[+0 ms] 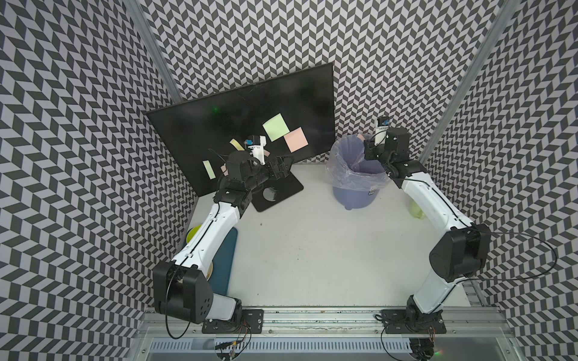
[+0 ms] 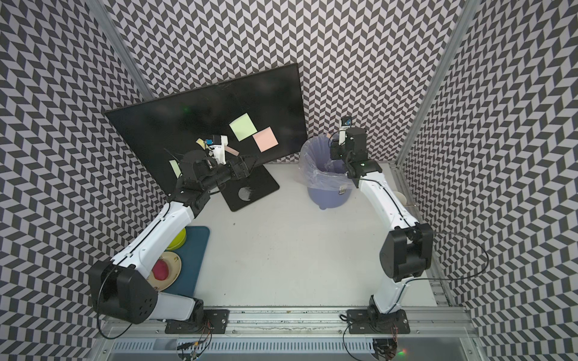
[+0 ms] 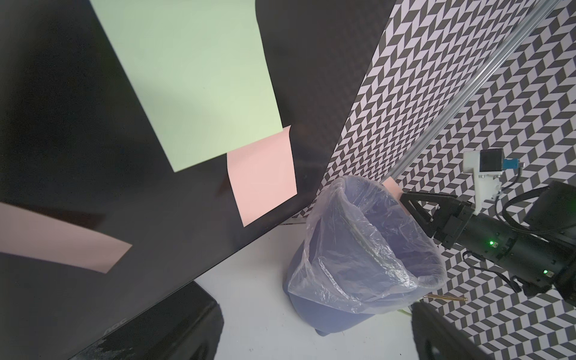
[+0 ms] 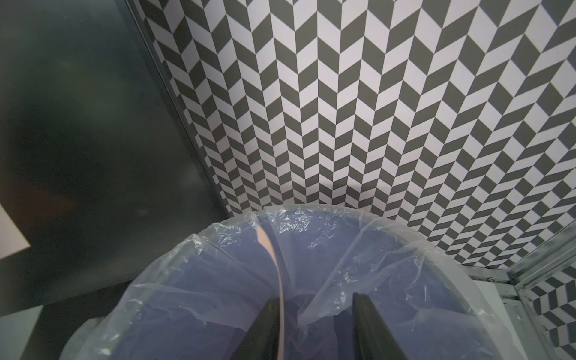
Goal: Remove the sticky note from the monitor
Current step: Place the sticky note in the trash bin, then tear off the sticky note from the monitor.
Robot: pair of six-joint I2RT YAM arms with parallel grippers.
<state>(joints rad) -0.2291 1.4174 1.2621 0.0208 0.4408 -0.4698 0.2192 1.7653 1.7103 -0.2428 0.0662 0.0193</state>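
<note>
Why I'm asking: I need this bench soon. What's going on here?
Sticky notes are being cleared off the monitor. The right end effector is over the lined bin, jaws apart, with a peeled pink note clinging to one finger, not yet dropped. The left end effector is open near the monitor's lower edge. A green note, a pink square and smaller strips are on the screen.

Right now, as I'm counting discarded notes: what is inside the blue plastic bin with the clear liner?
Inside the blue plastic bin, only crumpled clear liner shows. A pink sticky note hangs at the mouth against one finger of the open right gripper. Folds hide the bottom.
</note>
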